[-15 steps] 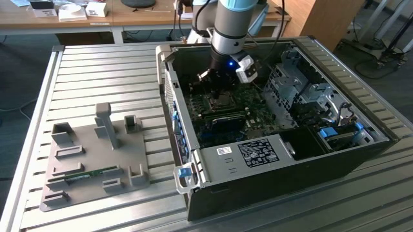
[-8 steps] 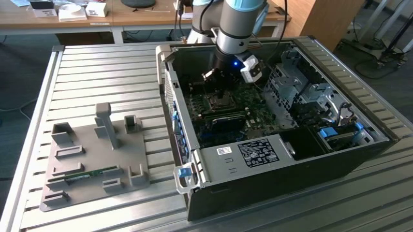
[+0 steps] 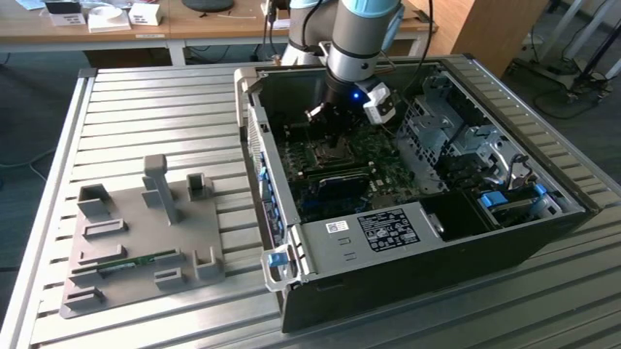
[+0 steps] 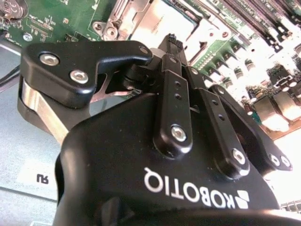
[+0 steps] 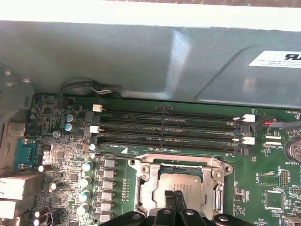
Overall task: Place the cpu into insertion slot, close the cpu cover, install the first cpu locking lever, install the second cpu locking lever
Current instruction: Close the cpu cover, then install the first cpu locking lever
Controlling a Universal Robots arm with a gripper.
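My gripper point(image 5: 175, 201) is clenched, fingertips pinched together with nothing between them, pointing down over the chip point(image 5: 183, 181). The chip sits in its socket point(image 3: 325, 150), just above the centre of the exterior view, and the cover point(image 5: 143, 188) looks laid flat around it. I judge any push should go straight down on the cover's metal, never on the chip.

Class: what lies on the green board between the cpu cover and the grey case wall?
Four long black memory slots, between the cpu cover and case wall, in the first wrist view.
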